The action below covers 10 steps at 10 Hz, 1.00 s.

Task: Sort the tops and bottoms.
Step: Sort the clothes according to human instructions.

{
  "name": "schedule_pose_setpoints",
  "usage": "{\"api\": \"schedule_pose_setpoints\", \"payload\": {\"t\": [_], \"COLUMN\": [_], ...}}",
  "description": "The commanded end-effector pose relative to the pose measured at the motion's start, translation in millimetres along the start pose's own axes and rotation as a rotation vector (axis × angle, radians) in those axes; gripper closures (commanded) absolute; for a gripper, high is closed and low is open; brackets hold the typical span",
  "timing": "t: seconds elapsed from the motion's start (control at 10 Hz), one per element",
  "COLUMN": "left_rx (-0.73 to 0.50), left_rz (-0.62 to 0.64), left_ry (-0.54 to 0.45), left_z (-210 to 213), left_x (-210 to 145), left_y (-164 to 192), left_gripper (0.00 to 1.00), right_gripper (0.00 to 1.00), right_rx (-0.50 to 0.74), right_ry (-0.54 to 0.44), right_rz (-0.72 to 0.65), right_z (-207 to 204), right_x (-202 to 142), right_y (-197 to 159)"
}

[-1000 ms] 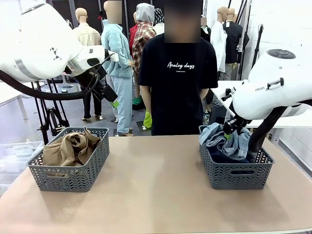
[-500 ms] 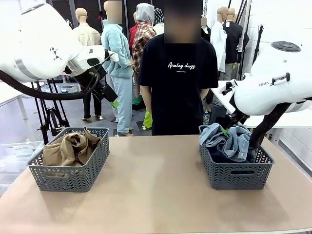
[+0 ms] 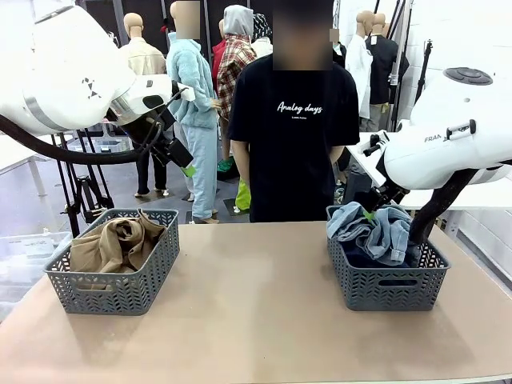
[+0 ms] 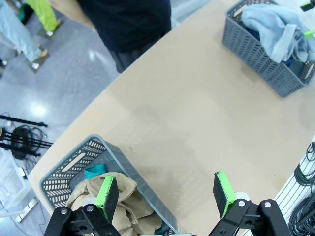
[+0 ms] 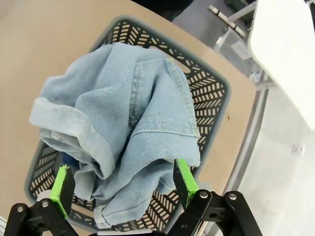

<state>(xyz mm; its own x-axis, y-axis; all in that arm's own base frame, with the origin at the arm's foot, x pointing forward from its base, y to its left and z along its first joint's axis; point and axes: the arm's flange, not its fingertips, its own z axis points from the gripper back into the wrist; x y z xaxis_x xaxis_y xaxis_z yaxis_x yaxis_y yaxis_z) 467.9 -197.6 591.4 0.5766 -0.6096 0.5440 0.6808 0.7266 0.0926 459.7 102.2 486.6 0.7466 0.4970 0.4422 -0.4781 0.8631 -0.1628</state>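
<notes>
Two baskets on the table [image 3: 256, 320], one per garment type. Pale washed denim bottoms [image 5: 133, 128] heaped on top in the right grey lattice basket [image 3: 387, 288], spilling over its rim; darker blue denim [image 5: 69, 161] just visible underneath. Tan khaki shirt [image 3: 112, 240] bunched in the left grey lattice basket [image 3: 112, 280]; teal-green top [image 4: 93, 172] tucked beneath it, seen as a small patch in the left wrist view. Right gripper [image 5: 118, 184] directly above the pale denim, jaws spread wide, nothing between the green pads [image 5: 183, 176], no grip on cloth. Left gripper [image 4: 165, 192] raised well above the left basket, jaws wide apart, holding nothing. Person in black T-shirt with white lettering [image 3: 292, 128] standing at the far edge, between the two baskets.
</notes>
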Motion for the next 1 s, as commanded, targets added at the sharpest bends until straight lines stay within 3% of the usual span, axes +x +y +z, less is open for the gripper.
{"api": "schedule_pose_setpoints", "payload": {"t": [0.0,0.9], "left_rx": [0.002,0.002], "left_rz": [0.001,0.001], "left_ry": [-0.001,-0.001], "left_z": [0.8,0.8], "left_x": [-0.7,-0.7], "left_y": [0.7,0.7], "left_gripper": [0.0,0.0], "right_gripper": [0.0,0.0], "right_rx": [0.001,0.001], "right_ry": [-0.006,-0.006], "right_rz": [-0.004,-0.004], "right_z": [0.6,0.6], "right_x": [0.4,0.4], "right_y": [-0.3,-0.3]}}
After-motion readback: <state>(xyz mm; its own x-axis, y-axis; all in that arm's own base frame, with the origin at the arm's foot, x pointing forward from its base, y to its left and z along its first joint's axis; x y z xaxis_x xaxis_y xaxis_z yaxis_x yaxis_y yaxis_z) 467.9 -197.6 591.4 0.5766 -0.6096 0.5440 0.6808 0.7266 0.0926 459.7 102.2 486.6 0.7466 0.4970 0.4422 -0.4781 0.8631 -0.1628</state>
